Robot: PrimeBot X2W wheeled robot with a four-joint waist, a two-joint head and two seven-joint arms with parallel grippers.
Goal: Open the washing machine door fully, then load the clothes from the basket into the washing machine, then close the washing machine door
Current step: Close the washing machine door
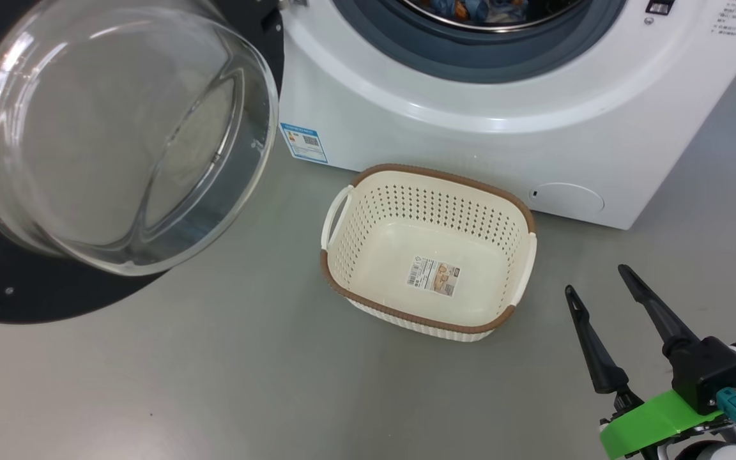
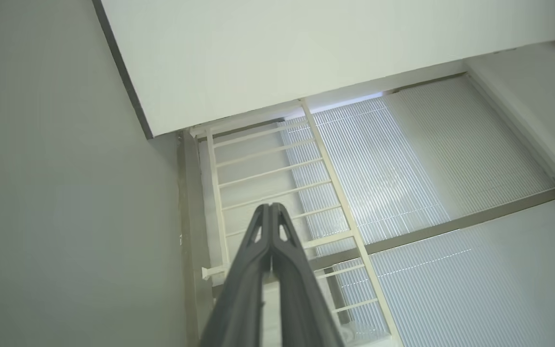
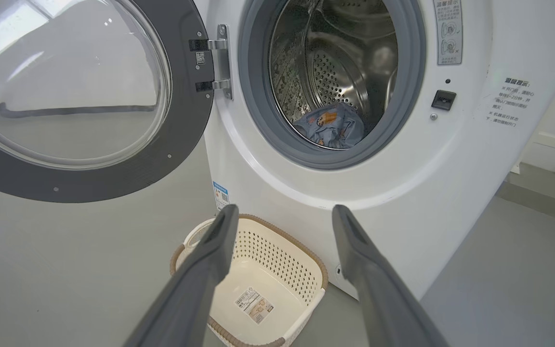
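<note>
Much open floor (image 1: pixel 246 370) between basket (image 1: pixel 342 289) and door (image 1: pixel 42 297)

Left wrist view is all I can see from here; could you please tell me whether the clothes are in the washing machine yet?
Observer: Yes, the clothes lie inside the steel drum of the washing machine.
Operator: Thank you. Is the door shut on them?
Observer: No, the washing machine door stands swung wide open on its hinge, on the robot's left of the opening.
</note>
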